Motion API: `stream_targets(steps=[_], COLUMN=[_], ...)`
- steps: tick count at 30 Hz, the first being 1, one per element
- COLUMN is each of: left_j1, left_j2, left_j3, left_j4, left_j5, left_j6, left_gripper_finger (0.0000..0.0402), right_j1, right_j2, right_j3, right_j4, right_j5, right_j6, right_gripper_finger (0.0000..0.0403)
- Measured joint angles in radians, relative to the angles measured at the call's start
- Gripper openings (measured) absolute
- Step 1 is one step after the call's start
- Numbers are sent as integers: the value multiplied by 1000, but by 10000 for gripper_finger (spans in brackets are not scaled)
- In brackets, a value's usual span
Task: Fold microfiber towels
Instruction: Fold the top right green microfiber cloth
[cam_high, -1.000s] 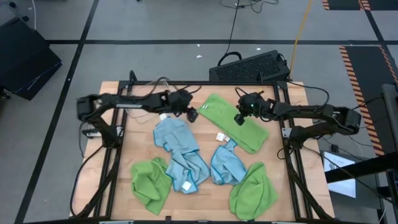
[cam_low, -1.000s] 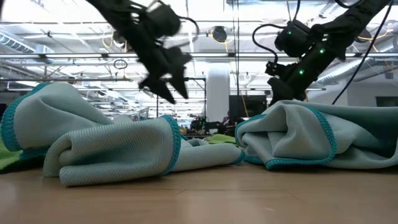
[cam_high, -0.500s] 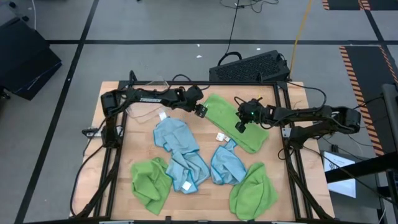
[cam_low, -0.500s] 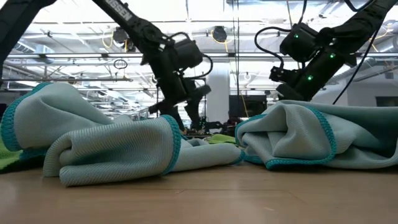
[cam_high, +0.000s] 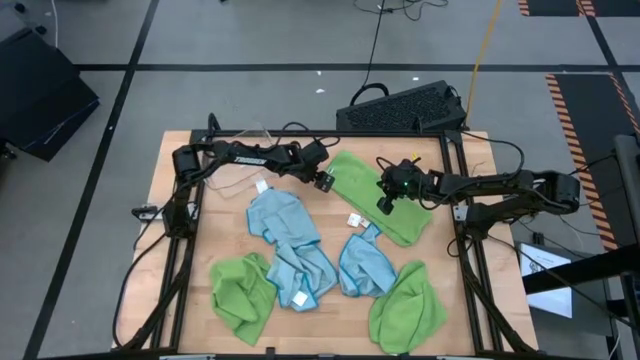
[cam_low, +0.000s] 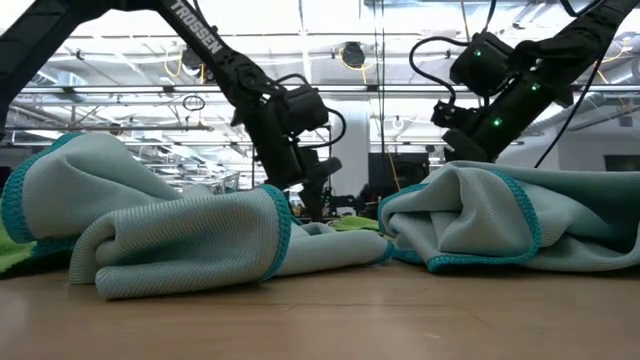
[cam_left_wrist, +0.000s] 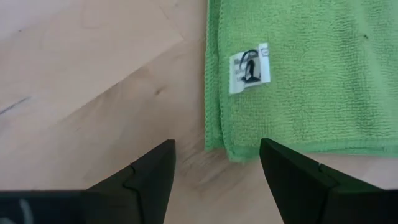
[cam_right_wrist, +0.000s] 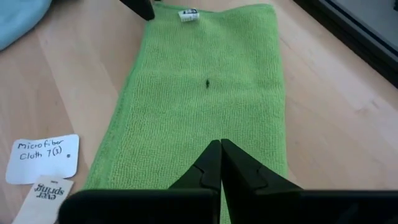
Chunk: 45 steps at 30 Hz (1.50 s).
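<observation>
A lime green towel (cam_high: 375, 195), folded into a long strip, lies flat on the wooden table (cam_high: 180, 260), running from far left to near right. Its white tag (cam_left_wrist: 249, 67) sits near the left end. My left gripper (cam_left_wrist: 214, 165) is open and low over the table, with one finger on each side of the strip's left-end corner (cam_left_wrist: 233, 151), which it does not touch. My right gripper (cam_right_wrist: 221, 149) is shut, its fingertips over the middle of the strip. Blue towels (cam_high: 285, 235) and crumpled green ones (cam_high: 243, 290) lie nearer the front. My right gripper's shut fingertips (cam_right_wrist: 214, 158) slant down from the table's right over the green strip's middle (cam_right_wrist: 208, 118). I cannot tell whether they touch it.
Two paper labels (cam_right_wrist: 46, 158) lie beside the strip's near edge. A blue towel (cam_high: 365, 265) and a green one (cam_high: 408, 308) are heaped at the front right. A black case (cam_high: 400, 105) sits beyond the far edge. Bare wood (cam_left_wrist: 93, 93) lies left of the strip.
My left gripper has swung toward the table's right and come down, from above the blue towel to the green strip's left-end corner, tipping steeper as it went. The towels have stayed where they were.
</observation>
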Motion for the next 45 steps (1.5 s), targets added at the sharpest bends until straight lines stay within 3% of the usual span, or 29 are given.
stream_targets(steps=[7, 15, 23, 29, 33, 35, 42, 45], left_j1=[6, 4, -4, -26, -48, -50, -53, -58], left_j2=[10, 31, 34, 16, -21, -35, -36, -36], left_j3=[-7, -7, -7, -9, -12, -11, -10, -10], left_j4=[10, 46, 36, 33, 19, -2, 2, 0], left_j5=[14, 8, 2, -14, -63, -71, -95, -133], left_j6=[30, 71, 246, 464, 564, 574, 573, 561], left_gripper_finger=[214, 125, 14, 4, 3, 3, 1, 1], right_j1=[0, 0, 0, -3, -30, -58, -205, -264], right_j2=[0, 0, 0, 1, 43, 88, 326, 418], right_j3=[0, 0, 0, 2, 68, 129, 389, 459], right_j4=[28, 88, 219, 342, 325, 267, 40, 22], right_j5=[0, -4, -24, 32, 51, 8, -297, -396], right_j6=[-2, 6, 42, 54, 46, 45, -41, -96], right_gripper_finger=[0, 0, 0, 0, 9, 25, 121, 158])
